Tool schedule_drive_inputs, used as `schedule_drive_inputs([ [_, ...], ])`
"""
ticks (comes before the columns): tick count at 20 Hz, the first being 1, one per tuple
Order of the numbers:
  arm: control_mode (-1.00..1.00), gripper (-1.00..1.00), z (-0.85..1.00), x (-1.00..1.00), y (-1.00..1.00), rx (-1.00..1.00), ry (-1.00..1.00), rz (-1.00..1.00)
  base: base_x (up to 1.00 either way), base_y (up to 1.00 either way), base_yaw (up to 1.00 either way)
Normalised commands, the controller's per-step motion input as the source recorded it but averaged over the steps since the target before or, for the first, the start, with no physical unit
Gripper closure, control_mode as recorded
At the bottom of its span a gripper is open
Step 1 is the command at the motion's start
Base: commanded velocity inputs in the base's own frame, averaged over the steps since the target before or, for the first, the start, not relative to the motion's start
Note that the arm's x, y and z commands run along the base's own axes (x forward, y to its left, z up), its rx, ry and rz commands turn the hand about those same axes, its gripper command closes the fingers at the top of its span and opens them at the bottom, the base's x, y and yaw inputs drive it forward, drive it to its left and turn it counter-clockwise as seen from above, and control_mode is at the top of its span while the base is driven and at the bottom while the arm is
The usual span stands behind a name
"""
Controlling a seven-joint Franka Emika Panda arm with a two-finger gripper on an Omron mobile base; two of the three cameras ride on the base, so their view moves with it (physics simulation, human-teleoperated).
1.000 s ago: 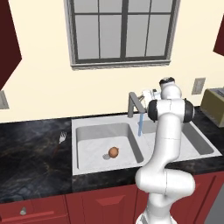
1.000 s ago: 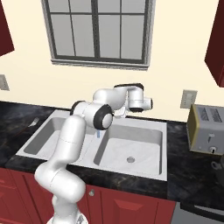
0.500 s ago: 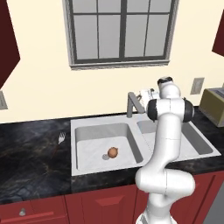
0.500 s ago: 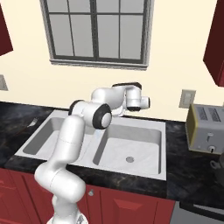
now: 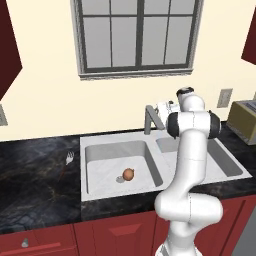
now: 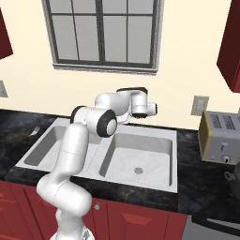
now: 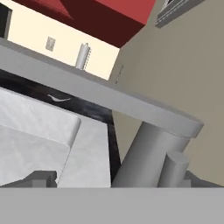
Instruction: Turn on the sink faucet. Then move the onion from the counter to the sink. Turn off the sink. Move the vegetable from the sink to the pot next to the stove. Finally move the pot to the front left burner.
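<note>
Inspector: Onion (image 5: 128,173) location?
Surveyor: Left basin of the sink (image 5: 100,191), beside the drain, below and left of the faucet (image 5: 149,119); jaws wide apart, holding nothing.

Left base view: camera behind and left of the arm, looking forward and down over the counter (image 5: 35,170) at the sink (image 5: 100,187), with the window above and the toaster (image 5: 245,120) at the right edge. Right base view: camera behind and right of the arm, facing the same wall; sink (image 6: 161,180) central, toaster (image 6: 220,138) nearer. Both views share sink, window and arm. Hand view: strongly rolled, set very close to the sink faucet (image 7: 148,153), looking along the sink rim (image 7: 89,148) toward a far wall
</note>
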Motion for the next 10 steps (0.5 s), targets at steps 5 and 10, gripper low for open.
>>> schedule_drive_inputs([
  [5,-1.00,-1.00,0.00,0.00,-0.20,0.00,-0.06,0.00,0.00,0.00,0.00],
  [10,-1.00,-1.00,0.00,0.02,-0.38,0.00,-0.05,0.00,0.00,0.00,0.00],
])
